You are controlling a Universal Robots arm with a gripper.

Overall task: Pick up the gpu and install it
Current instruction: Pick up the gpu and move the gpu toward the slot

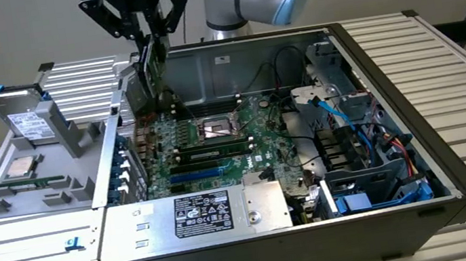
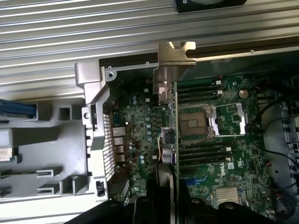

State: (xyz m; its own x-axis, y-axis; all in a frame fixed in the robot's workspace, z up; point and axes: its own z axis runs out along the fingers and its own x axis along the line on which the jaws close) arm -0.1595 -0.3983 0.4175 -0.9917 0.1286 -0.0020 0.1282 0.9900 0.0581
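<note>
between the fingers: gripper, jaws partly closed and clamped on the upper edge of the gpu. card hangs upright, its silver bracket at the end nearest the case's plain far wall.
directly beneath the tool: motherboard inside the open computer case. whether the card touches a slot cannot be told.
just past the card: cpu socket, memory slots.
farther off: power supply.
outside the case: hard drive, white label, standing on a grey tray.
</note>
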